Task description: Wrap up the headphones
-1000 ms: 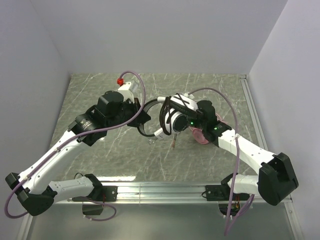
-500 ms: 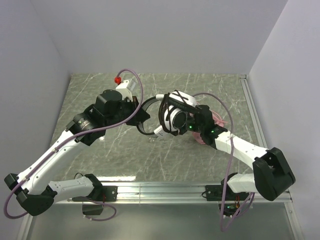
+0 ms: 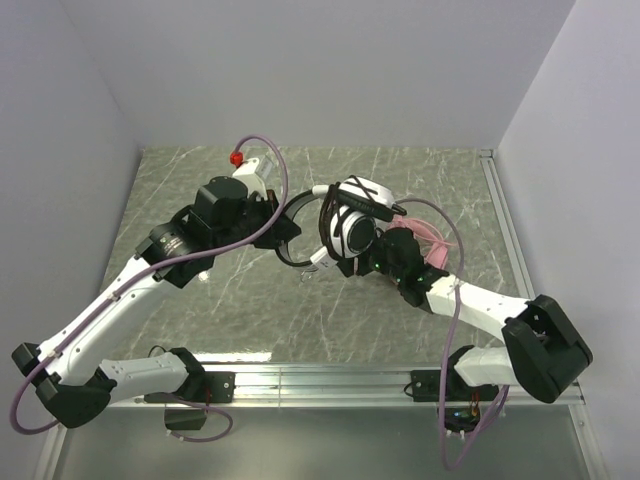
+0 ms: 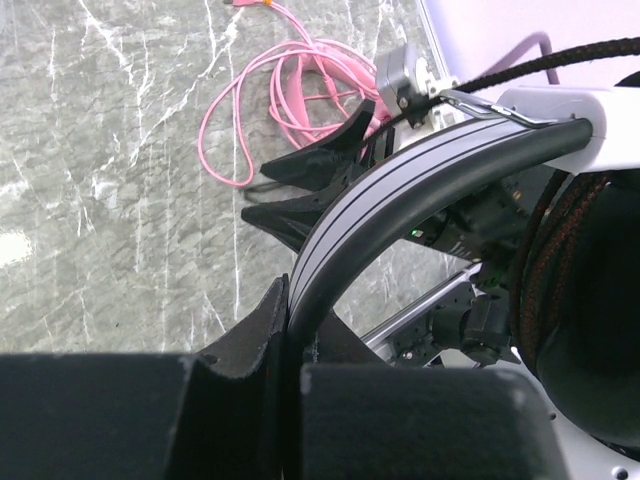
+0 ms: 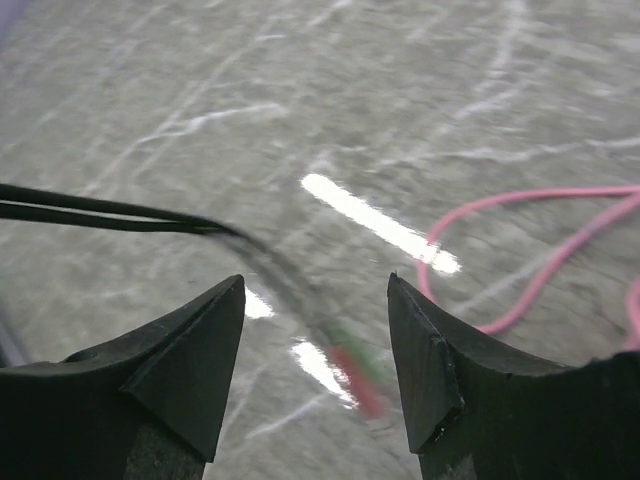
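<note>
The worktop point(image 4: 100, 200) looks like polished stone, grey with white veins and glossy enough to mirror the lights. The black-and-white headphones point(image 4: 420, 170) have a smooth, semi-gloss black band with fine ribs, ending in shiny white plastic. Their black cable point(image 4: 585, 55) looks braided and matt. The pink cable point(image 4: 250, 110) is slick plastic. The right tool point(image 5: 315, 285) is matt black plastic, faintly grainy.
</note>
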`<state>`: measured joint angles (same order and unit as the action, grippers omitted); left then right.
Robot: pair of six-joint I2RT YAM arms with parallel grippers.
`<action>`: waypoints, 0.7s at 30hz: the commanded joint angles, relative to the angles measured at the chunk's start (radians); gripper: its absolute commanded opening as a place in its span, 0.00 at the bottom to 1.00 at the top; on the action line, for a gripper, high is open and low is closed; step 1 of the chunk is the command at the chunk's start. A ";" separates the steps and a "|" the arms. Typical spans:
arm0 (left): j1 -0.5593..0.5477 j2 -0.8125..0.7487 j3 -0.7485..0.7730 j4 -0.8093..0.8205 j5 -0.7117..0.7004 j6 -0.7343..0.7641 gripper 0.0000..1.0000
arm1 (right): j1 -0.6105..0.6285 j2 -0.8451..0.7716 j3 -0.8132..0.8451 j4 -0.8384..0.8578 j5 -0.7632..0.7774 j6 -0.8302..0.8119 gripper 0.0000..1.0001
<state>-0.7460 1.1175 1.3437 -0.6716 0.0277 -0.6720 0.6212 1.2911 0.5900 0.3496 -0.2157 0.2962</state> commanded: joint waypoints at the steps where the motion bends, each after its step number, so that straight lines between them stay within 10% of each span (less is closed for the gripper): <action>1: -0.004 -0.022 0.078 0.104 0.012 -0.054 0.00 | 0.024 -0.042 -0.041 0.113 0.139 -0.051 0.67; 9: -0.003 -0.015 0.087 0.095 0.009 -0.061 0.00 | 0.109 0.108 0.016 0.221 0.090 -0.091 0.62; 13: -0.004 -0.012 0.092 0.090 -0.003 -0.063 0.00 | 0.112 0.184 0.059 0.238 0.066 -0.051 0.00; 21: 0.000 -0.008 0.087 0.066 -0.204 -0.106 0.00 | 0.198 0.064 -0.041 0.246 0.047 0.012 0.00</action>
<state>-0.7460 1.1255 1.3693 -0.7017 -0.0669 -0.6941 0.7830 1.4399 0.5827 0.5423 -0.1535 0.2749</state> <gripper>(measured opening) 0.081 0.019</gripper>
